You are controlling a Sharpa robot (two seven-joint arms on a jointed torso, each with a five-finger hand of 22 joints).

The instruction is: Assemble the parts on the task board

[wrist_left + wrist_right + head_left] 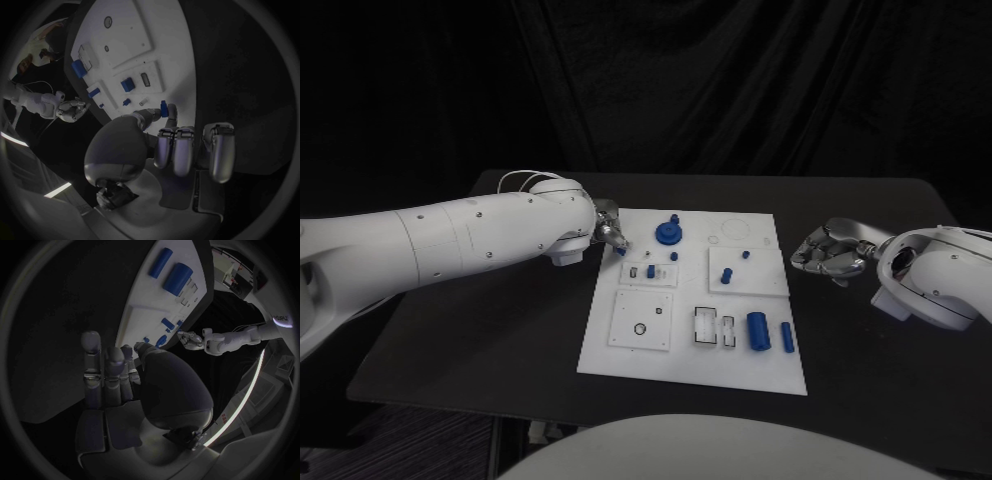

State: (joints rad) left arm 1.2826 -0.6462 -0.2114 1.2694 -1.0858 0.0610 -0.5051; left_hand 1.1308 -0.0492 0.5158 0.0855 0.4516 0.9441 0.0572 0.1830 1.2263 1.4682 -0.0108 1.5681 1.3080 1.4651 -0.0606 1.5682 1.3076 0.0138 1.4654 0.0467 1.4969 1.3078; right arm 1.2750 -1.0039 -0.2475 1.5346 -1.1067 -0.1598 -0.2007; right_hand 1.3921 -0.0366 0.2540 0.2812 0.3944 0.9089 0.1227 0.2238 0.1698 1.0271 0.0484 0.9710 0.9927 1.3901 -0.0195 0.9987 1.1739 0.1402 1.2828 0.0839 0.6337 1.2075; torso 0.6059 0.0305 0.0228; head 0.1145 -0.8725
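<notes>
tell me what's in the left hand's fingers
A small blue part is pinched at the left hand fingertips, by the task board edge. Its lower end is hidden by fingers.

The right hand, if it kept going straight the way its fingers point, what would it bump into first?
Probably the task board. The right hand sits off the board's right edge, fingers aimed toward it, with only bare black table between. The nearest blue piece beyond looks like the small peg, though depth is hard to judge.

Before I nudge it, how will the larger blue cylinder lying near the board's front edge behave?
The larger blue cylinder lies on its side on the task board, so it probably rolls sideways if pushed. It looks rigid and smooth, perhaps slippery between fingers. A smaller blue cylinder beside it could get bumped.
</notes>
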